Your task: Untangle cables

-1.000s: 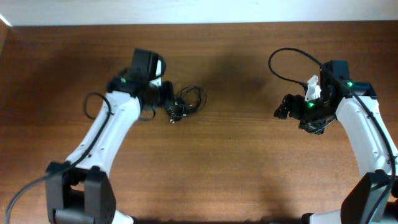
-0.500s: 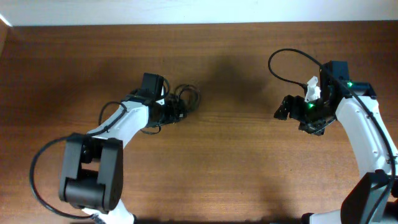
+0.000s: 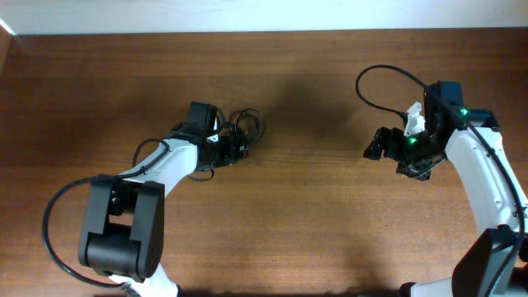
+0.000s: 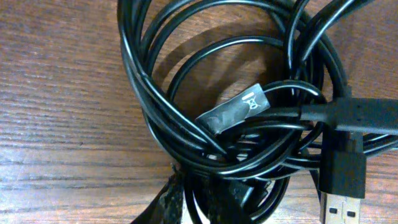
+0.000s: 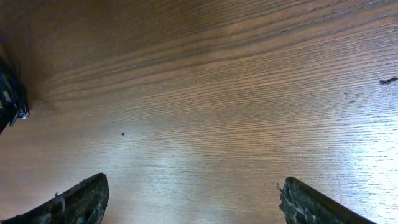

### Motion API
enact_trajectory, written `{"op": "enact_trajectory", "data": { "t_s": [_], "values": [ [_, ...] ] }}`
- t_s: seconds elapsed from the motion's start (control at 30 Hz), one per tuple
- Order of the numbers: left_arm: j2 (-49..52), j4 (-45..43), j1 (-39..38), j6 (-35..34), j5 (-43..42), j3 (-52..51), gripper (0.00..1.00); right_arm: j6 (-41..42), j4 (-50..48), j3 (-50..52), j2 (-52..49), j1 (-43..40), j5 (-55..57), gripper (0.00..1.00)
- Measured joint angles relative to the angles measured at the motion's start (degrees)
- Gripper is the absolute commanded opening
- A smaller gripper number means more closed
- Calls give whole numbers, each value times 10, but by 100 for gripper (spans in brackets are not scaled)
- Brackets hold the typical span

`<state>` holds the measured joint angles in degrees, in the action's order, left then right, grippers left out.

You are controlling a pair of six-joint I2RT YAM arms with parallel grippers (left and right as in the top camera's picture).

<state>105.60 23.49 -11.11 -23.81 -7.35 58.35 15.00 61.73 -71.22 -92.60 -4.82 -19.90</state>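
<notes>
My left hand is closed on the cables, one knotted black clump w/ a USB plug, lying on the tabletop. My right hand, fingers wide apart, hovers well right of the clump; bare wood lies btwn them.

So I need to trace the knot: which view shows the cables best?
Left wrist: the cables fill the frame, loops and USB plug distinct. Overhead shows only a small dark clump by the left gripper; right wrist shows just a bit at its left edge.
</notes>
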Motion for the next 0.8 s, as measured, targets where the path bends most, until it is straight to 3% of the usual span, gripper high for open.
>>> {"op": "enact_trajectory", "data": {
  "t_s": [0.07, 0.13, 0.3, 0.47, 0.67, 0.8],
  "values": [
    [-2, -40, -1, 6, -2, -7, 37, 0, 0, 0, 0, 0, 0, 89],
    [0, -77, -1, 9, 3, -13, 38, 0, 0, 0, 0, 0, 0, 89],
    [10, -110, -1, 11, 12, -14, 29, 0, 0, 0, 0, 0, 0, 89],
    [24, -107, -1, 14, 30, -3, 0, 0, 0, 0, 0, 0, 0, 89],
    [20, -61, 1, 30, 25, 9, 0, -4, -11, 0, 0, 0, -19, 88],
    [-17, -9, 3, 123, -79, 8, 0, -18, -21, -9, 0, 1, -103, 87]
  ]
}}
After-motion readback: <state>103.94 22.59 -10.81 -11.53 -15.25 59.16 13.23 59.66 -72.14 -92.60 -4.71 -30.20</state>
